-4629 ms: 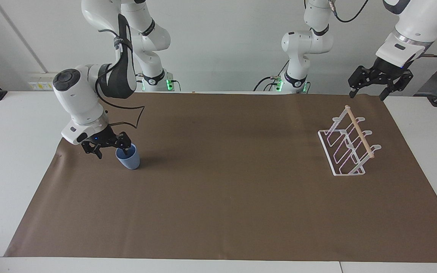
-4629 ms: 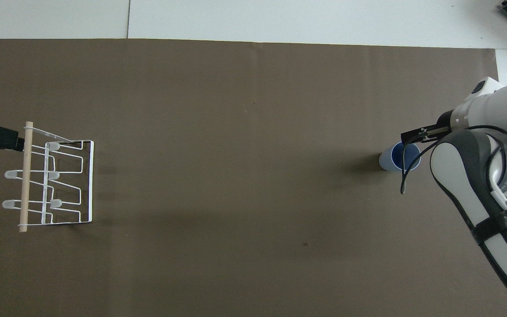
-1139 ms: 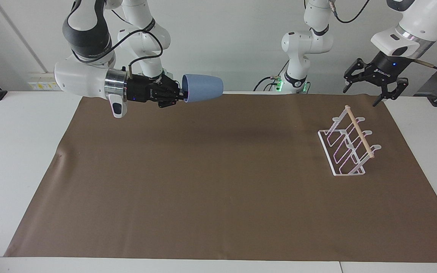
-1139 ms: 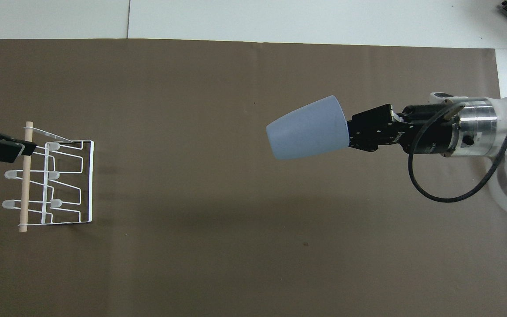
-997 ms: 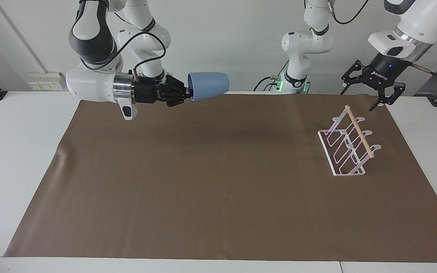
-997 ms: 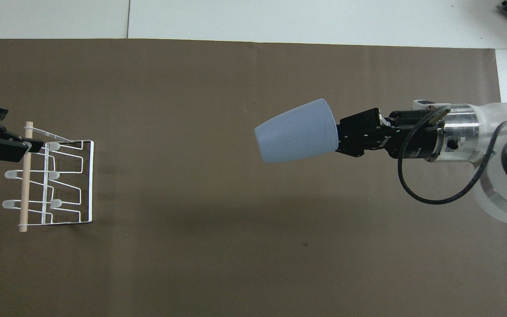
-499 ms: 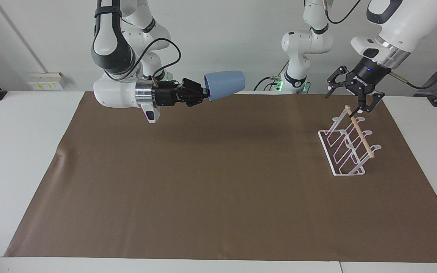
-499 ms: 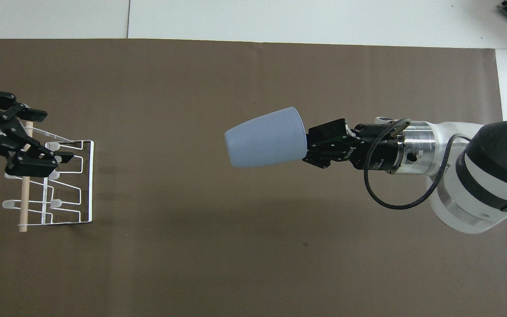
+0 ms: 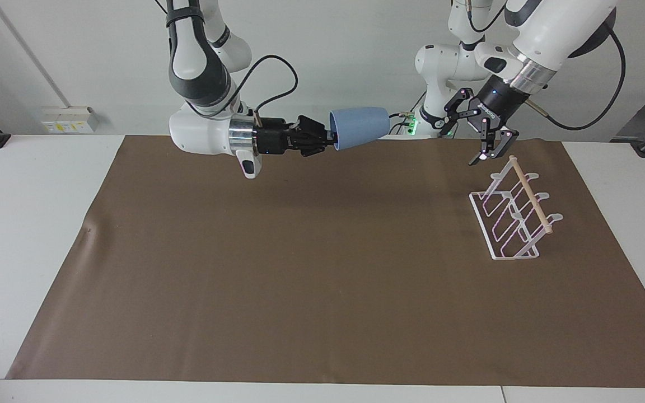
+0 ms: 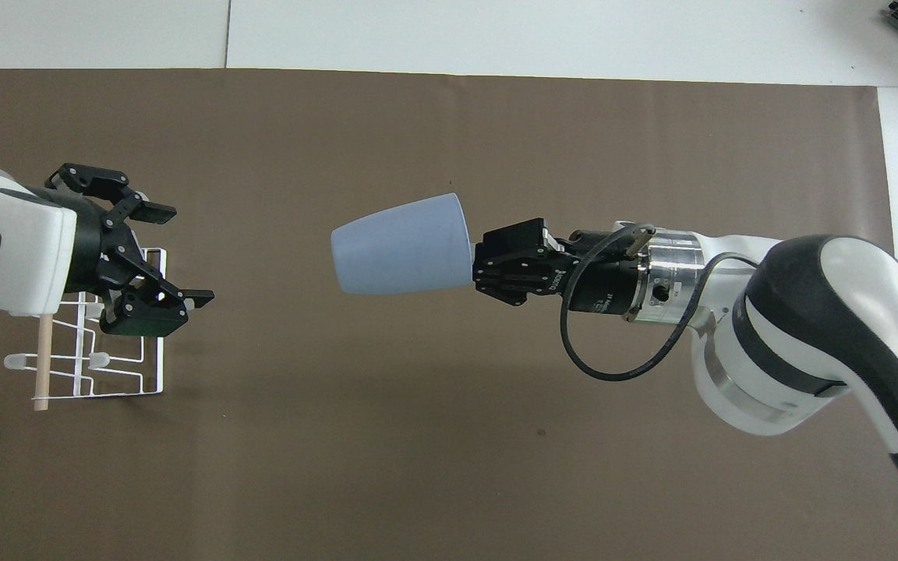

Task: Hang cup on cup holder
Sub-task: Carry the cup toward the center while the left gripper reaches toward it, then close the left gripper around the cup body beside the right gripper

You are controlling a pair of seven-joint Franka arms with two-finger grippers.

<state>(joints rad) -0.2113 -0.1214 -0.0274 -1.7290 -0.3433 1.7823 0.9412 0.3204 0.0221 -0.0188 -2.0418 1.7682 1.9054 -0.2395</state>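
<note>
1. I'm holding the cup [image 9: 359, 127] sideways in the air over the brown mat [image 9: 322, 280], the right gripper [image 9: 322, 140] clamped on its rim.
2. I'm hovering the left gripper [image 9: 482, 134], fingers spread, over the mat just beside the cup holder [image 9: 515, 215].

Right arm reaches in level over the middle of the table, wrist horizontal, right gripper [image 9: 328, 138] [image 10: 480, 269] clamped on a load, held high. Left arm comes down at a slant, left gripper [image 9: 475, 130] [image 10: 176, 257] in the air, fingers [image 10: 154, 210] spread wide, pointing toward the right gripper.
</note>
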